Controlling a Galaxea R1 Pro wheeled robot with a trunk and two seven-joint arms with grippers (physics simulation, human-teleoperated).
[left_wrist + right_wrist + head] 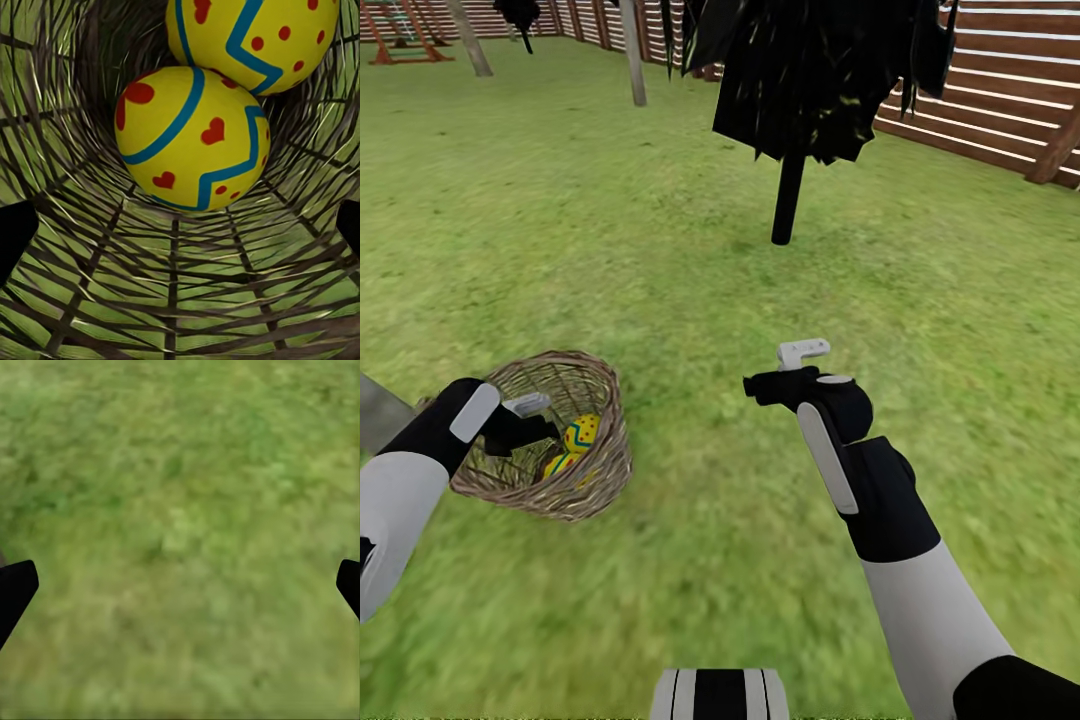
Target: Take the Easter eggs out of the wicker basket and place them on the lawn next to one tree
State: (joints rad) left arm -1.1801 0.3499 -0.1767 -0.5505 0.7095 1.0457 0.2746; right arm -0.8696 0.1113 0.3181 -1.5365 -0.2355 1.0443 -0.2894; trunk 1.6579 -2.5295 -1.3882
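wicker basket sits on the lawn at about 8 o'clock in the head view, tipped so its mouth faces up and toward the robot's left arm. two easter eggs show inside it, yellow with blue zigzag and red hearts; in the left wrist view the near egg lies on the woven wall with a second egg touching it behind. left gripper is at the basket mouth, reaching in just beside the eggs, fingers spread wide at the edges of the wrist view, nothing between them, so released. right gripper hangs over bare grass at about 4 o'clock from centre, well apart from the basket; fingertips far apart, released, holding nothing. black-trunked tree stands at 12 o'clock, pale grey trunk farther back near 11, wooden fence at 2 o'clock.
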